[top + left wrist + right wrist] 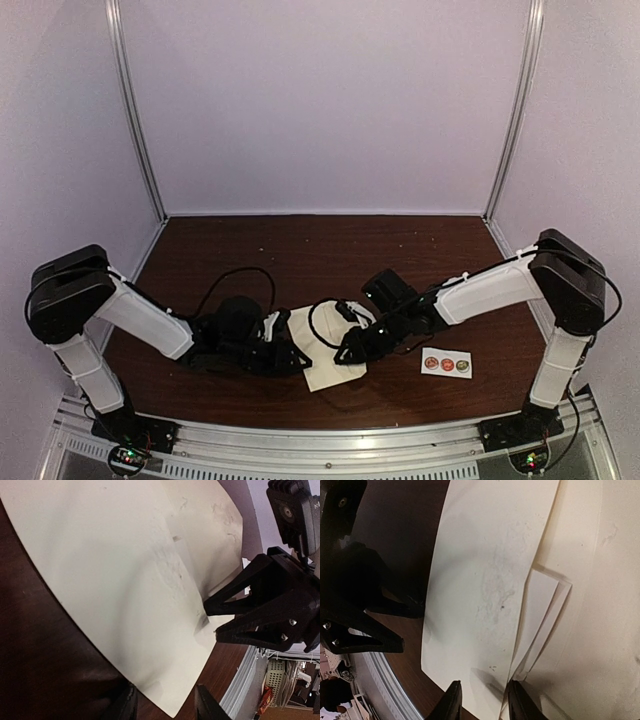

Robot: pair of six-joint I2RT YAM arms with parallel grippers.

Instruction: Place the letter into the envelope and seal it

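Observation:
The cream envelope (pixel 327 366) lies on the table between my two grippers. In the right wrist view its front panel (pixel 480 580) lies left of the opened flap (pixel 605 595). The folded letter (pixel 543 607) sticks out partway from under the panel's edge. My right gripper (pixel 485 702) is open by a narrow gap, with its fingertips down at the envelope's mouth by the letter's corner. It also shows in the left wrist view (pixel 211 620). My left gripper (pixel 166 705) is open and empty, straddling the envelope's (pixel 115 580) near corner.
A small white strip of round stickers (pixel 446 363) lies right of the envelope, in front of the right forearm. The metal rail (pixel 330 440) runs along the table's near edge. Booth walls close the back and both sides.

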